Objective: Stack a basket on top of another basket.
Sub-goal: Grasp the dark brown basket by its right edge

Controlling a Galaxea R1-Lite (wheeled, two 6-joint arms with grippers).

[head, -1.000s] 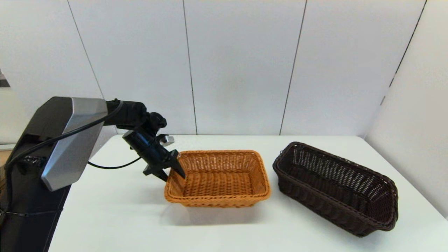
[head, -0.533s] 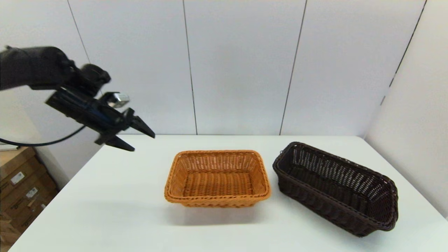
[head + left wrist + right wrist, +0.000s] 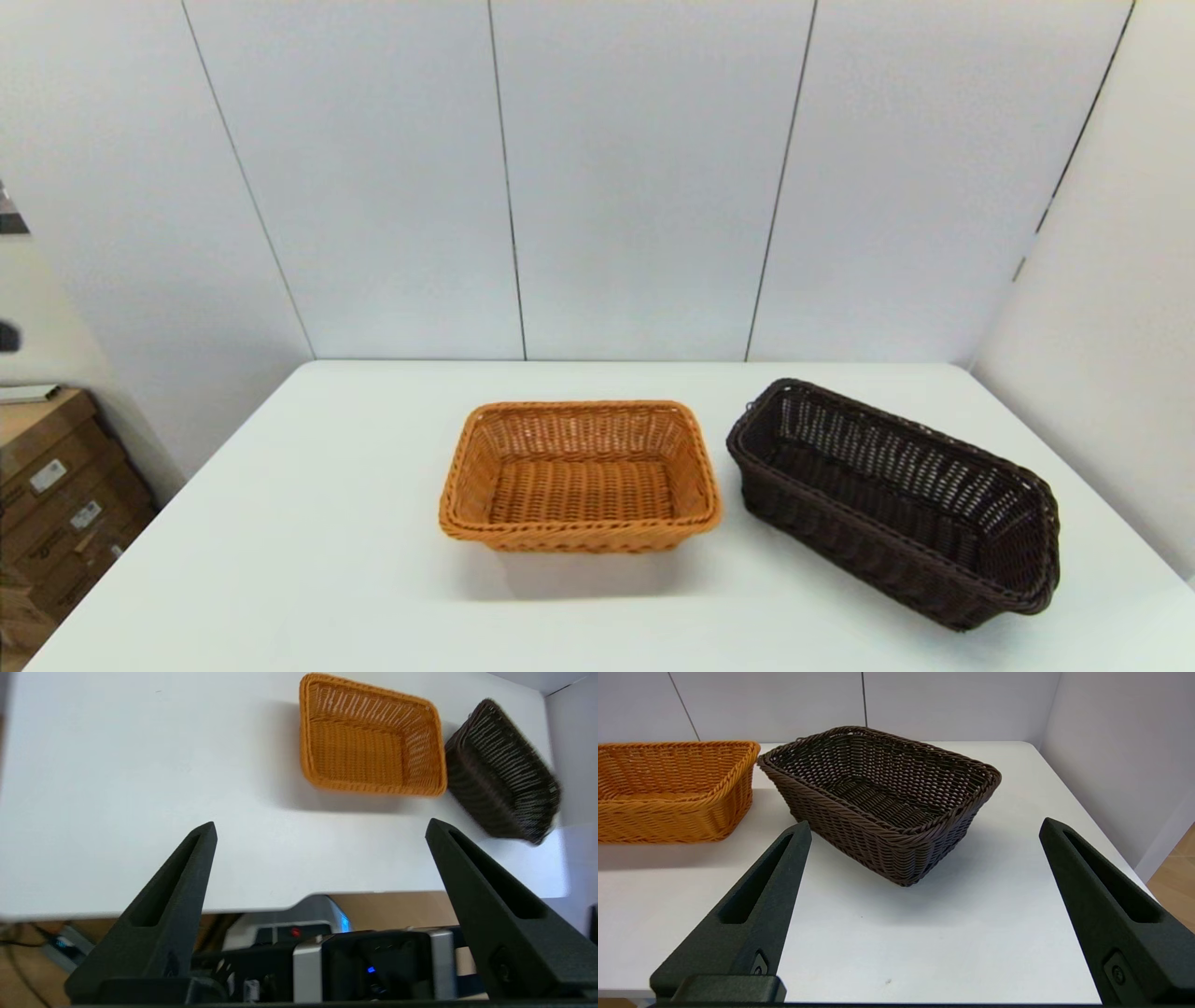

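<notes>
Wicker looks light and stiff, so the dark brown basket (image 3: 894, 499) on the table (image 3: 308, 560), just right of the orange basket (image 3: 581, 476), is best pinched at its rolled rim. Right tool (image 3: 924, 828) faces it, fingers spread; left tool (image 3: 320, 828) is spread too, well away.

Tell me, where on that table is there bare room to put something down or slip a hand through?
The table is bare across its whole left side, beside the orange-tan basket, and along the near edge before both baskets. A smaller bare strip runs behind them to the wall. It is tight only in the narrow gap between the orange-tan basket and the dark brown basket, which stand apart.
</notes>
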